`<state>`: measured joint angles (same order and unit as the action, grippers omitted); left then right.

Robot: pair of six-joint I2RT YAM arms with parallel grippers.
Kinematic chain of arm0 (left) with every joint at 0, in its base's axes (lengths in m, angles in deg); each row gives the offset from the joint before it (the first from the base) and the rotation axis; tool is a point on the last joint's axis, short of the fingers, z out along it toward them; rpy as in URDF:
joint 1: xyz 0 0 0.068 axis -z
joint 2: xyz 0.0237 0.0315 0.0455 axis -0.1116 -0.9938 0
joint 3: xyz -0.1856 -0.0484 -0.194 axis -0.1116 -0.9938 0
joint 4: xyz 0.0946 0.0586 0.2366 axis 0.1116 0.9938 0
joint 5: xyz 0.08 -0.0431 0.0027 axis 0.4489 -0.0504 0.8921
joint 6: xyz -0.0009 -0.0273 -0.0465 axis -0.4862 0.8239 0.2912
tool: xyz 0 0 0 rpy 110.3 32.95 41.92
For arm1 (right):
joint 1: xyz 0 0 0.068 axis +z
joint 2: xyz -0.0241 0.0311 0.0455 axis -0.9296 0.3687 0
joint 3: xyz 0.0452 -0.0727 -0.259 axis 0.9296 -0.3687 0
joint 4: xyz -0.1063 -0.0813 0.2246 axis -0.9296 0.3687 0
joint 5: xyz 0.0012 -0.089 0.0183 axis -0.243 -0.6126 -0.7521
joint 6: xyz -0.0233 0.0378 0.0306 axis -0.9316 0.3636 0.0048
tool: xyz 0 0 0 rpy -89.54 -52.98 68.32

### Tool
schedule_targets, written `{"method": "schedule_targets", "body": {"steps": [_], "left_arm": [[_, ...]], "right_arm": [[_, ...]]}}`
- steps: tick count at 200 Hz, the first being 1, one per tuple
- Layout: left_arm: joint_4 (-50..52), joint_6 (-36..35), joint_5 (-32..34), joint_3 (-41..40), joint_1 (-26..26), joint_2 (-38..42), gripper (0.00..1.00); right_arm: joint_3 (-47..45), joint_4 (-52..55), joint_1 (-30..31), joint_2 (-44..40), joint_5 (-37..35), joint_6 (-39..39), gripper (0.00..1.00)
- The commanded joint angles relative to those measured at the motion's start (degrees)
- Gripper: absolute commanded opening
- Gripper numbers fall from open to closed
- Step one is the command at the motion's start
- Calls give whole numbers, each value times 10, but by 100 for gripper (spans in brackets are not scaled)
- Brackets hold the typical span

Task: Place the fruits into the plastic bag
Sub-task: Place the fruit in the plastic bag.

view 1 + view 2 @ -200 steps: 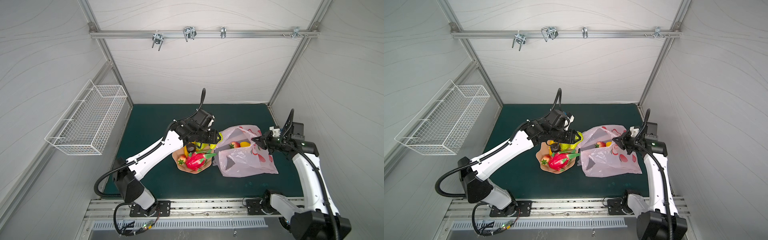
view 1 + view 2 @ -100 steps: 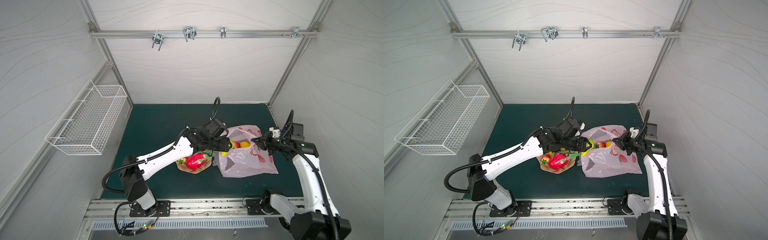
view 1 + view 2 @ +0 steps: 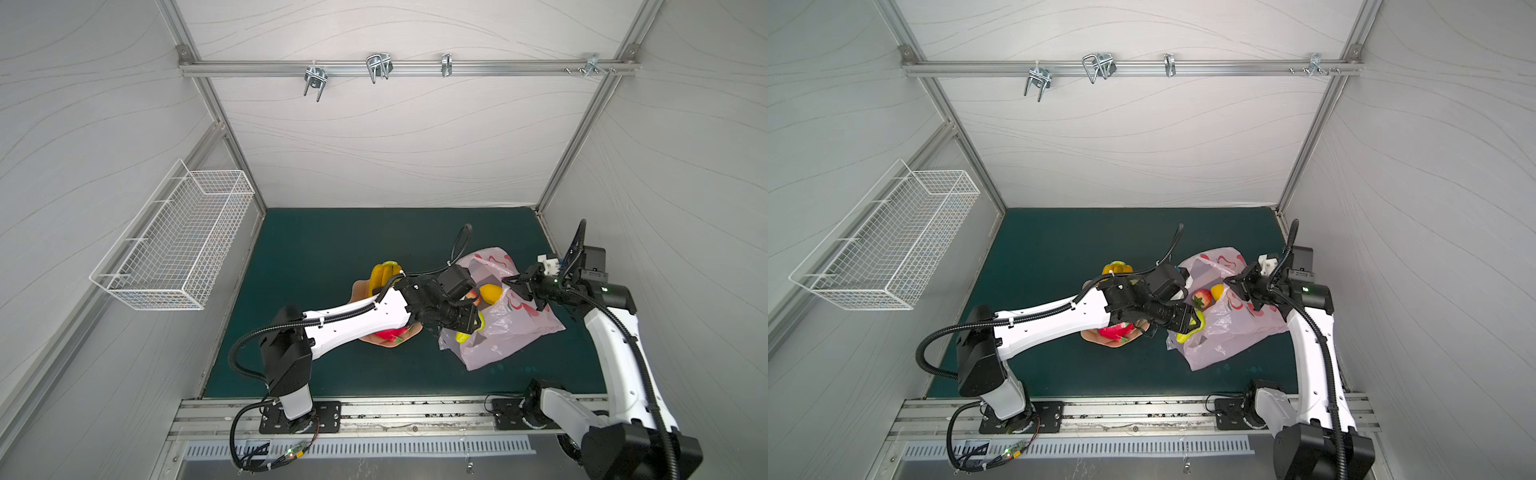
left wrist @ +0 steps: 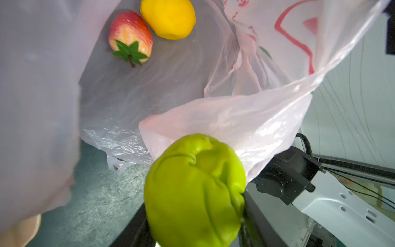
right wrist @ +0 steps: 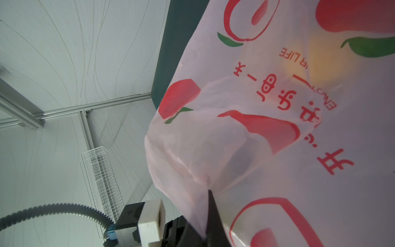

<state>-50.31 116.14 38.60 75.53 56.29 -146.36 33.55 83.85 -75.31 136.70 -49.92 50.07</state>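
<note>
**Bright fruit, pink bag**

The plastic bag (image 5: 256,149) is pale pink and see-through, with red peaches, green leaves and red writing. The bell pepper is bright green. The lemon (image 4: 168,18) is yellow. The strawberry (image 4: 130,32) is red with green leaves. The bananas (image 3: 384,274) are yellow, the dragon fruit (image 3: 1115,331) pink-red, the plate (image 3: 360,287) peach and the tabletop (image 3: 332,249) dark green.

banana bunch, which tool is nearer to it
Left. The left tool holds a green bell pepper at the mouth of the plastic bag, on the side facing the banana bunch; the right tool pinches the bag's opposite rim.
</note>
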Motion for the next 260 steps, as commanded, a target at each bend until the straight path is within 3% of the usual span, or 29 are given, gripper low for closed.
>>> {"method": "schedule_targets", "body": {"steps": [1,47,91,175,204,233,260], "left_arm": [[-17,-2,-45,24,2,-31,24],[35,-11,-39,70,-3,-77,23],[71,-15,-2,103,-51,-90,21],[139,-40,44,254,-71,-196,20],[115,-16,36,219,-72,-167,20],[32,21,-9,97,-70,-96,21],[16,29,-16,33,-65,-51,21]], "right_arm": [[-1,-6,8,3,-1,12,0],[-8,-12,17,1,-5,24,0],[-12,0,21,-8,-5,19,0],[-18,-5,27,-6,0,28,0],[-13,-10,27,-2,0,30,0],[-10,-15,27,2,0,32,0],[-5,-19,27,8,1,32,0]]}}
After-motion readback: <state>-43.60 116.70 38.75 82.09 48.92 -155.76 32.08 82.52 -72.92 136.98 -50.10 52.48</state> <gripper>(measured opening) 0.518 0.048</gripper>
